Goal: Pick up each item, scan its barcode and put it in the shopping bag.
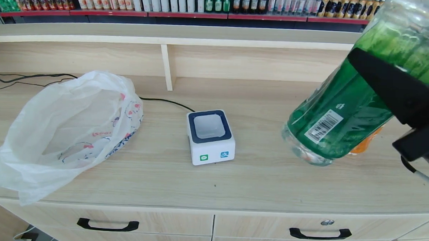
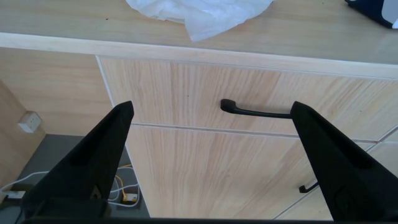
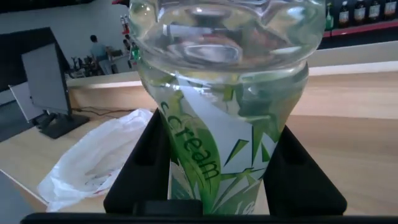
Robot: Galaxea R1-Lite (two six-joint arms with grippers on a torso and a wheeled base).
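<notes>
The green bottle (image 1: 347, 105) is pinched in the right gripper (image 3: 221, 127), tilted, likely so its barcode (image 1: 323, 125) can be shown to the scanner (image 1: 210, 135) well to the gripper's left; the left gripper (image 2: 211, 115) is spread.

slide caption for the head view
Right gripper holds a green bottle, barcode visible, right of the scanner and bag.

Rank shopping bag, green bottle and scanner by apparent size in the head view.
1-2. shopping bag and green bottle: look about alike; the bottle is near the camera, so unranked.
3. scanner: clearly smallest.
</notes>
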